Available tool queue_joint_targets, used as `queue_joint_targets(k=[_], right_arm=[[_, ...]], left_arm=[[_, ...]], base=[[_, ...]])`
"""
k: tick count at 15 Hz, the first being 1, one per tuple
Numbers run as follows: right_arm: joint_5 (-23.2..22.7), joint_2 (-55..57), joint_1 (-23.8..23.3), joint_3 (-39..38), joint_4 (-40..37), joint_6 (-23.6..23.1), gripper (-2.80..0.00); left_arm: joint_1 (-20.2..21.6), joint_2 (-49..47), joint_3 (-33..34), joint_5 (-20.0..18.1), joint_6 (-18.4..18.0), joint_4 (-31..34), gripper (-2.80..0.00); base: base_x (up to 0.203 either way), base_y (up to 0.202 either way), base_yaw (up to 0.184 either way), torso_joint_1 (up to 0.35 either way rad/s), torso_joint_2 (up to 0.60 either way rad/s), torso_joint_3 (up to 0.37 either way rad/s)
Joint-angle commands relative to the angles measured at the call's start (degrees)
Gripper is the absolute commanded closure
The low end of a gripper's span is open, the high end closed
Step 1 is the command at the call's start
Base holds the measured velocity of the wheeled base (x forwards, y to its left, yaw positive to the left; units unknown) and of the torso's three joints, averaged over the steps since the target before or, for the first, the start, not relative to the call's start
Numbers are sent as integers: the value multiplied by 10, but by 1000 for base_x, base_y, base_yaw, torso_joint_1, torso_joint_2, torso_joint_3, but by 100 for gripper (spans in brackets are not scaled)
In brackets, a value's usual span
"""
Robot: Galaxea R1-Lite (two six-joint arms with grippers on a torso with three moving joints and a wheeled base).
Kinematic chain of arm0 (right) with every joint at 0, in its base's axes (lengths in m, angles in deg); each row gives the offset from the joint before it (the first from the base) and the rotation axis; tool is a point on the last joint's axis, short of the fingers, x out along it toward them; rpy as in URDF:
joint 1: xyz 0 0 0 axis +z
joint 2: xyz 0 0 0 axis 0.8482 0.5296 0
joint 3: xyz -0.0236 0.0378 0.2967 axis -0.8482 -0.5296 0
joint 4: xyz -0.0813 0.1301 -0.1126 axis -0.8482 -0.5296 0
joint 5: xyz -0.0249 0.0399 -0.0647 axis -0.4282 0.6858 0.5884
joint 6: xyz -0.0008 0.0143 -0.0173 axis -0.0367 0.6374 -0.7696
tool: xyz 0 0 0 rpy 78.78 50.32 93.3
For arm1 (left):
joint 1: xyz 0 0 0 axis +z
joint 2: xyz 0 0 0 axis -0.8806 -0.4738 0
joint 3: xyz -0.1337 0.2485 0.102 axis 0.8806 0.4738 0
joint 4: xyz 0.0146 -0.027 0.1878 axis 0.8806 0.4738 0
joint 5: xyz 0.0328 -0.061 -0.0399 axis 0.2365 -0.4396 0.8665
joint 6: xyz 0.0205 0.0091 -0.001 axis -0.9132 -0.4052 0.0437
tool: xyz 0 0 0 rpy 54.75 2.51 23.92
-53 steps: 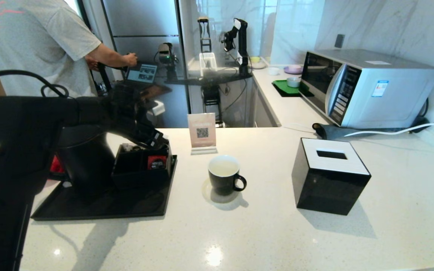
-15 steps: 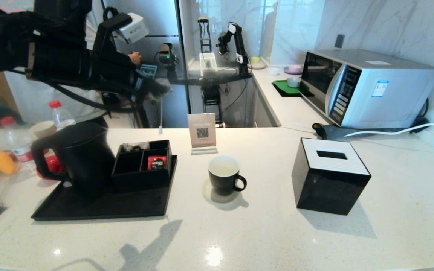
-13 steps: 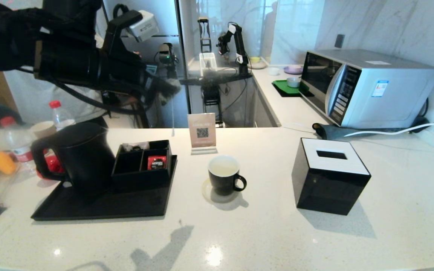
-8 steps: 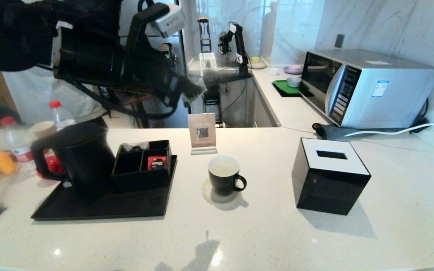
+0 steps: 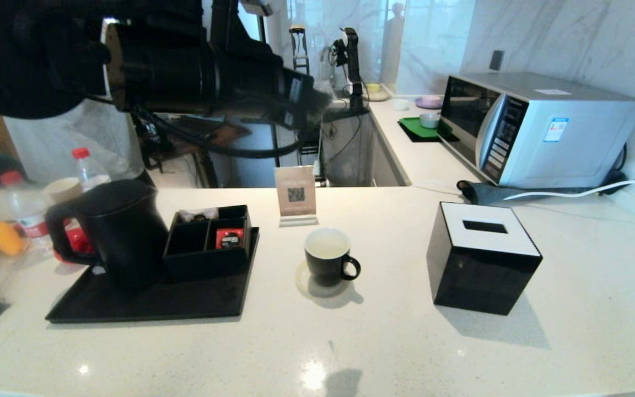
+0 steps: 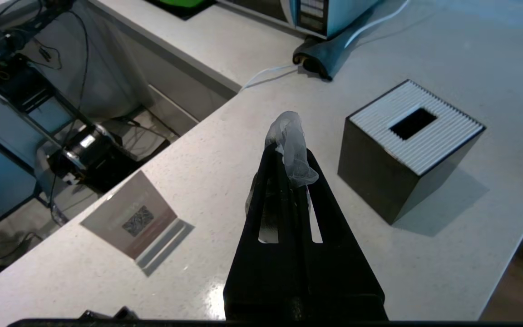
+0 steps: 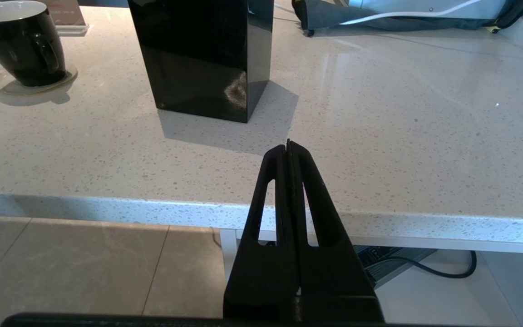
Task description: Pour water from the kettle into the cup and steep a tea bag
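- Head view, worktop (image 5: 383, 342): pale speckled stone, bearing every item below.
- Left arm: black, reaching across high above the worktop; left gripper (image 5: 309, 105) well above the cup and somewhat behind it, nearer the QR placard (image 5: 295, 194).
- Tissue box (image 5: 483, 259): black cube with white ribbed top, to the right of the cup, apart from it.
- Tray (image 5: 146, 303): black, on the left; carries the kettle and a compartment box (image 5: 207, 242) holding a red sachet.
- Kettle (image 5: 113, 231): matte black, upright on the tray, lid on, handle facing left; no gripper on it.
- Cup (image 5: 328, 256): black with white inside, on a clear coaster, handle to the right. Whether it holds water cannot be told.
- Tea bag (image 6: 292, 150): pale gauzy pouch, pinched between the closed fingers of the left gripper.
- Right gripper (image 7: 288, 147): parked low beyond the worktop's near edge, fingers pressed together, nothing held.
- Step in hand, as judged: carrying the tea bag to the cup. Next move calls for bringing the bag over the rim and lowering it inside.
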State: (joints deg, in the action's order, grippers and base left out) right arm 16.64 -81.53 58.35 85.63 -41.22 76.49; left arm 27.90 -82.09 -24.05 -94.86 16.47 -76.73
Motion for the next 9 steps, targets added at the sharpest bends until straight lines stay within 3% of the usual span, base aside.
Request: queue_joint_targets(k=[1,6,9], right_arm=[[0,1,0,0,0,0,0],[0,1,0,0,0,0,0],[0,1,0,0,0,0,0]], left_arm=[[-8,-10,6,-1,7,-22,0],[-35,-10,43,4,2,-78,0],[-48,-10,46,4,0,-79,0]], base=[[0,0,0,0,0,0],[0,0,0,0,0,0],[0,0,0,0,0,0]])
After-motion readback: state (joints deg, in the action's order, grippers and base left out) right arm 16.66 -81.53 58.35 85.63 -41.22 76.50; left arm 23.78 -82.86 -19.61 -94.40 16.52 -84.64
